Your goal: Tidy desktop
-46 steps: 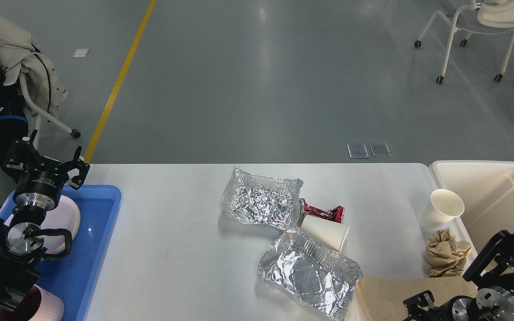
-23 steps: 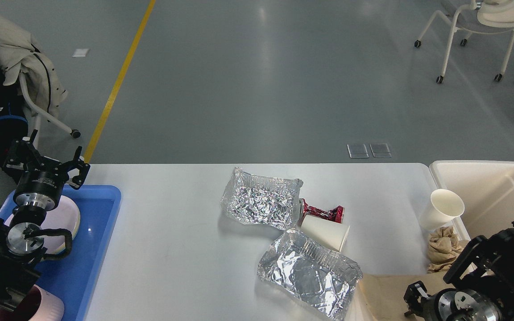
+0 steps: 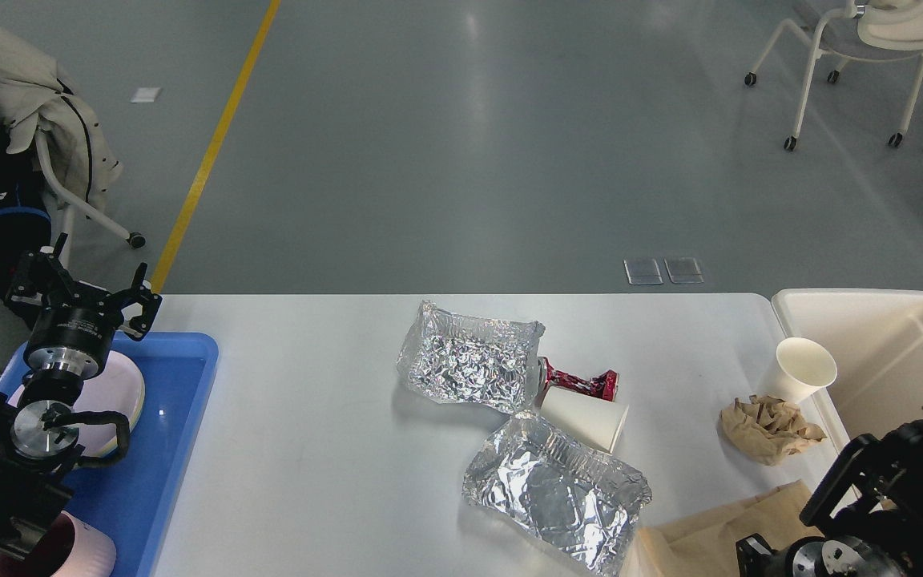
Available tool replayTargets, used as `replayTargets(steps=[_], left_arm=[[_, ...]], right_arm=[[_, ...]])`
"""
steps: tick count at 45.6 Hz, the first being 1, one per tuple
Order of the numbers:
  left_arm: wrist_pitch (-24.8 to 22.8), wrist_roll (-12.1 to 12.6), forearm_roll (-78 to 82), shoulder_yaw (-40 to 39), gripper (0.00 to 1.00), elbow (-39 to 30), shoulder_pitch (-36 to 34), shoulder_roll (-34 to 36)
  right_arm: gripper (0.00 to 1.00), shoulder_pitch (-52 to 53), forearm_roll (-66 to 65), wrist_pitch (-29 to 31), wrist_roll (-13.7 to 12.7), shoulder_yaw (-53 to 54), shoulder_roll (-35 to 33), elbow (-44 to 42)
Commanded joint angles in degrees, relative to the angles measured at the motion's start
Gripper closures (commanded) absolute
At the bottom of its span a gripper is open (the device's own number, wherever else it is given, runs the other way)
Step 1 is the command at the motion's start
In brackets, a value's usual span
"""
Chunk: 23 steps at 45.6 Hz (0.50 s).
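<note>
The white desktop carries two crumpled foil trays, one in the middle and one nearer the front. A white paper cup lies on its side between them, next to a red wrapper. A second white paper cup leans at the right edge. A crumpled brown paper ball lies beside it, and flat brown paper lies at the front. My left gripper is open and empty above the blue tray. My right gripper is dark at the bottom right, its fingers unclear.
A blue tray at the left holds a pink plate and a pink cup. A cream-white bin stands at the right edge. Wheeled chairs stand on the floor at far left and far right.
The brown paper ball has moved left, away from the bin, and the flat brown paper has shifted. My right arm has come down a little at the lower right. The left arm has not moved.
</note>
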Motion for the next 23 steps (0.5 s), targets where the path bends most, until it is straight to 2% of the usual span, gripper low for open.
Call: replayTargets(steps=[1,9,19,23], left_arm=[[0.0,0.0,0.01,0.05,0.02,0.0,0.0,0.0],[0.0,0.0,0.01,0.05,0.02,0.0,0.0,0.0],[0.0,0.0,0.01,0.05,0.02,0.0,0.0,0.0],[0.0,0.0,0.01,-0.04,0.02,0.0,0.0,0.0]], right_arm=[[1.0,1.75,-4.17,0.38,0.06,-4.07,-0.75,1.29],[1.0,6.75,-15.24,3.19,0.15,-15.14,-3.03,1.36],[1.0,27.04,-34.31,20.84,-0.29,-25.16,-12.53,1.03],[1.0,35.4,-41.34,29.11,-0.29,-28.51,-12.54,0.33]])
